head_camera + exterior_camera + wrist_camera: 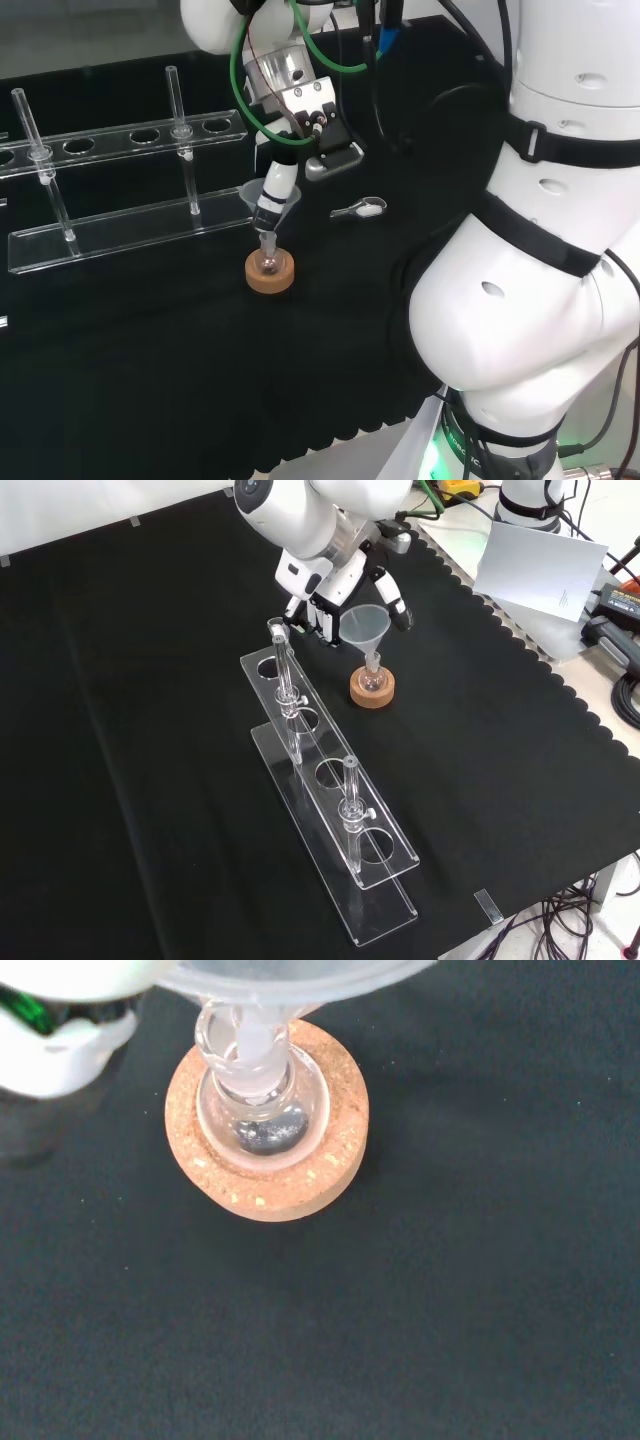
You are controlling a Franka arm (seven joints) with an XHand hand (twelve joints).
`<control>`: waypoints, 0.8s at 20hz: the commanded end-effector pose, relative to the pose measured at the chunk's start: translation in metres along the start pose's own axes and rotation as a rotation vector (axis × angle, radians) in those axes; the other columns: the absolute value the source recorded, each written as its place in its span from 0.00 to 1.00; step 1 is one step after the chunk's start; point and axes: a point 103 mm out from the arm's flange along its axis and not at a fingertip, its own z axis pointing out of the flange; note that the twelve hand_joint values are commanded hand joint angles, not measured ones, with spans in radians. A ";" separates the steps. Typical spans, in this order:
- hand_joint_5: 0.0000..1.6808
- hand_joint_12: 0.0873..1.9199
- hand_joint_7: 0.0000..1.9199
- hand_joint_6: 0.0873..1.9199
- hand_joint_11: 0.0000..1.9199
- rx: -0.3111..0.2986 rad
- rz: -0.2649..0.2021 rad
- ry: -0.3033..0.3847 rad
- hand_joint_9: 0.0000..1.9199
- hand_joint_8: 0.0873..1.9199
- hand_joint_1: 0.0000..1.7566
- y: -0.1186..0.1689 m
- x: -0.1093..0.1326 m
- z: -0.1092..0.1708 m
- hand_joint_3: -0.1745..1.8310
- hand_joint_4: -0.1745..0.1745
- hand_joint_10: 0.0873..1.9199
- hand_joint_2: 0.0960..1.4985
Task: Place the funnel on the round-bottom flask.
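1. Black-and-white, my hand (335,595) hangs just above the flask with its fingers (275,195) apart on either side of the clear funnel (363,625), so it is not closed on the funnel's cone.
2. I have let go of the funnel, and it leans slightly with its stem in the flask's narrow neck.
3. The wrist view shows the funnel's stem (252,1045) lined up inside the mouth of the round-bottom flask (262,1110); I judge it is standing in the neck, though I cannot tell whether the cone already rests on the rim.
4. The flask sits in a cork ring (270,273), which keeps its rounded bottom from rolling on the black cloth (130,780).
5. Just beside the flask in the front view stands a clear test-tube rack (330,810) with glass tubes upright in two of its holes, close enough that I should mind it.
6. A small scoop (362,209) lies on the cloth near the flask in the head view.
7. I can read no labels or writing on the glassware, the rack or the cork.
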 end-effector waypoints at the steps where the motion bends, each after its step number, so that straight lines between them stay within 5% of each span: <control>1: 0.60 0.68 0.65 0.27 0.00 -0.007 -0.005 0.023 0.42 0.28 0.54 0.003 0.001 0.003 0.45 0.83 0.16 0.29; 8: 0.60 0.67 0.66 0.27 0.00 -0.014 -0.018 0.036 0.42 0.27 0.54 -0.001 -0.014 0.005 0.45 0.83 0.15 0.29; 14: 0.60 0.67 0.66 0.27 0.00 -0.012 -0.007 0.011 0.42 0.27 0.54 0.004 0.009 0.007 0.45 0.83 0.15 0.29; 16: 0.60 0.67 0.66 0.27 0.00 -0.014 -0.014 0.021 0.42 0.27 0.54 0.000 -0.005 0.008 0.45 0.83 0.15 0.29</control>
